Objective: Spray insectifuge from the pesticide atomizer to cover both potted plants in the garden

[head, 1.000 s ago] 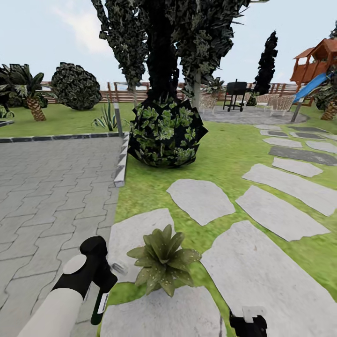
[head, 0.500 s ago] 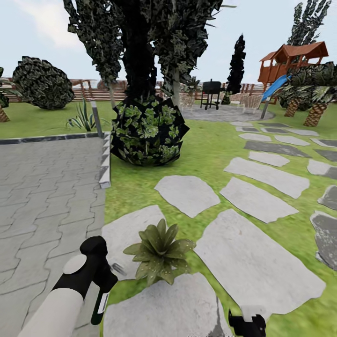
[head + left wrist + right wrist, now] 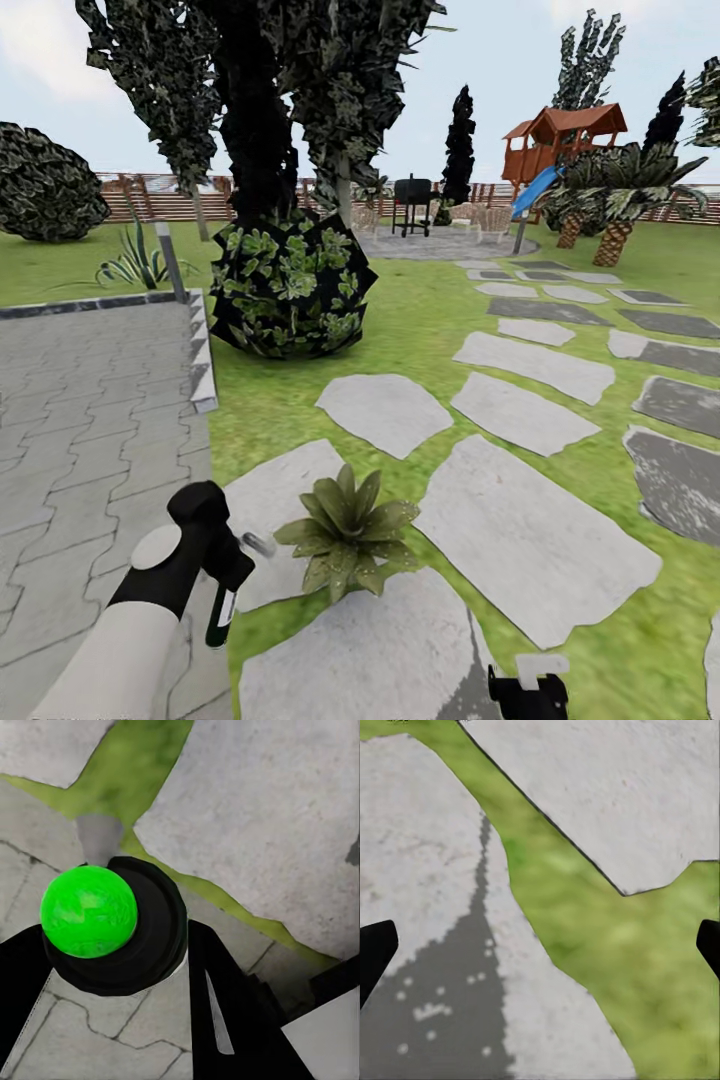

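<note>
One potted plant (image 3: 345, 530), a low rosette of pointed green leaves, stands on the garden lawn (image 3: 420, 320) between grey stepping stones, just in front of me. My left gripper (image 3: 230, 575) is shut on the pesticide atomizer (image 3: 222, 618), a slim dark green bottle with a pale stripe. Its grey nozzle (image 3: 258, 545) points at the plant from a short distance on the plant's left. In the left wrist view the atomizer (image 3: 88, 911) appears as a bright green round end in a black ring, between the black fingers (image 3: 232, 1020). My right gripper (image 3: 530, 690) (image 3: 540, 945) hangs open and empty over stone and grass.
A grey paved area (image 3: 90, 420) lies to the left behind a kerb. A large dark bush (image 3: 285, 290) under tall trees stands ahead. Stepping stones (image 3: 520, 410) run off to the right toward a grill (image 3: 412, 200), a play tower (image 3: 560, 140), palms and the slat fence (image 3: 150, 205).
The whole view has shifted left, so the camera has turned right; more stepping stones have come into view. The right arm keeps its place in the picture; the left gripper and the atomizer have moved up a little.
</note>
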